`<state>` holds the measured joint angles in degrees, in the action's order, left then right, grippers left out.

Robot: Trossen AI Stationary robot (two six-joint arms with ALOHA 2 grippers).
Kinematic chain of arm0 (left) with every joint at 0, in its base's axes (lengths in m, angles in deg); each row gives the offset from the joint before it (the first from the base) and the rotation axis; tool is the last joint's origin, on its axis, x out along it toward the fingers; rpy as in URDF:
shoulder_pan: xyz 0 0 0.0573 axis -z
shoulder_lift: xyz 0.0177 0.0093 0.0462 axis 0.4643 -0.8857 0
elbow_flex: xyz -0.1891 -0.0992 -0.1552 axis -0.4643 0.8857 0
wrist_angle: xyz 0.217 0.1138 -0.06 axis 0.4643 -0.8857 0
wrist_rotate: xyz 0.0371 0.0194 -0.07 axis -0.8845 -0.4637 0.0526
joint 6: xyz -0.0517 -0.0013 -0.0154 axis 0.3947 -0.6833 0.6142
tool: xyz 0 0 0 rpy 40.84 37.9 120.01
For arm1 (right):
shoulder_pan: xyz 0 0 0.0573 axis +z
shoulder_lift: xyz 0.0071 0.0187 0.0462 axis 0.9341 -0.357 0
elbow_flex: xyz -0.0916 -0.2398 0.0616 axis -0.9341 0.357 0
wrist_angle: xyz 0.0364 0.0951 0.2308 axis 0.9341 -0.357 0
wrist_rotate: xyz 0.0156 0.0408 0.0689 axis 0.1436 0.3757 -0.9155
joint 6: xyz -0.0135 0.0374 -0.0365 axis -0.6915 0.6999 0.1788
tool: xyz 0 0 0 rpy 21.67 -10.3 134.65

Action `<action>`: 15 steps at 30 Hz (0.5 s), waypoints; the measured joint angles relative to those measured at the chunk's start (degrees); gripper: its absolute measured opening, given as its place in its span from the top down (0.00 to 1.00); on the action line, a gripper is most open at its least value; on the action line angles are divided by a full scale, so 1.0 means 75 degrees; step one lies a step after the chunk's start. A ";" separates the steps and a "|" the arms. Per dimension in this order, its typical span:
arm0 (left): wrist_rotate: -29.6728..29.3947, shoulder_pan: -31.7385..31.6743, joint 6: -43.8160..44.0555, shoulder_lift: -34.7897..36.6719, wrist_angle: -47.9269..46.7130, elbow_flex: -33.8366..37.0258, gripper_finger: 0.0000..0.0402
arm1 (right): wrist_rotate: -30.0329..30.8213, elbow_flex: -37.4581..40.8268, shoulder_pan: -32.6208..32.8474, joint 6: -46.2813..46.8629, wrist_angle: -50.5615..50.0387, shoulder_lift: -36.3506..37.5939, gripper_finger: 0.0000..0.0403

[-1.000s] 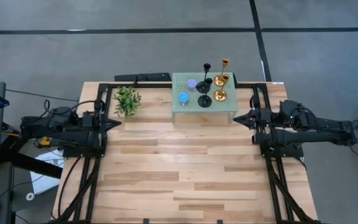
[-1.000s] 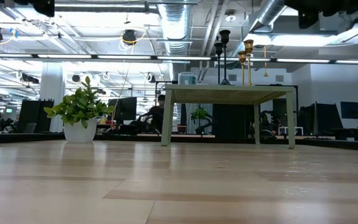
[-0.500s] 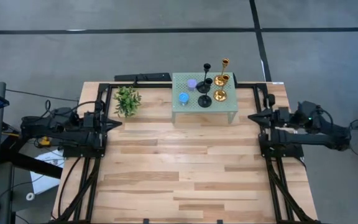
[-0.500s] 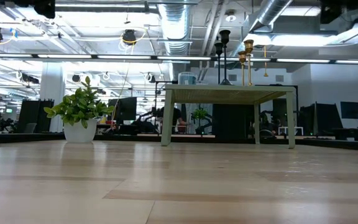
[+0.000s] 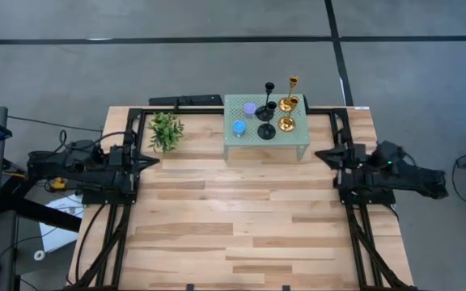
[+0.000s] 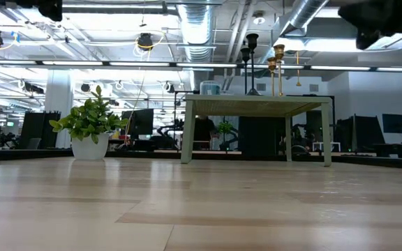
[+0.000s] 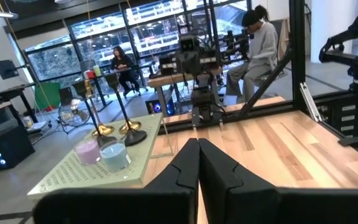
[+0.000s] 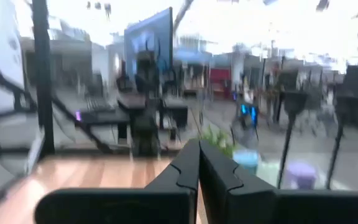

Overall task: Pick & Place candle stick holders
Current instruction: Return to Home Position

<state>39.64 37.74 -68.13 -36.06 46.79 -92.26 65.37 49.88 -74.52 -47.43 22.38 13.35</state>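
High view: candle stick holders (image 5: 266, 131) stand on the shelf (image 5: 249, 145); left claw (image 5: 156, 160), right claw (image 5: 319, 153) closed.

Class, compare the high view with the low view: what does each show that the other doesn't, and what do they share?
Only the high view: the left hand and right hand in full, facing each other across the table. Only the low view: the white pot under the plant and the ceiling ducts. Both: the plant, the green shelf, its black candlestick holders and gold candlestick holders.

Ahead of your left gripper (image 7: 198, 144) you see glossy gold holders (image 5: 286, 124), matt black holders (image 5: 266, 132), a perforated matt shelf (image 5: 245, 146) — on a smooth wooden table (image 5: 233, 218).
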 joint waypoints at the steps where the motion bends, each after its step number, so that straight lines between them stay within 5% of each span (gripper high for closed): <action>1: 0.0003 0.0000 0.0011 0.0000 -0.0011 0.0056 0.99 | 0.0001 0.0194 0.0001 0.0035 0.0437 -0.0014 1.00; 15: -0.0003 -0.0007 0.0245 0.0003 0.0978 0.1370 0.99 | -0.0044 0.2061 0.0006 0.0438 0.1811 -0.0008 1.00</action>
<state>39.62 37.69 -66.29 -36.04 54.13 -81.99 65.04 65.34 -74.47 -44.14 35.96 13.29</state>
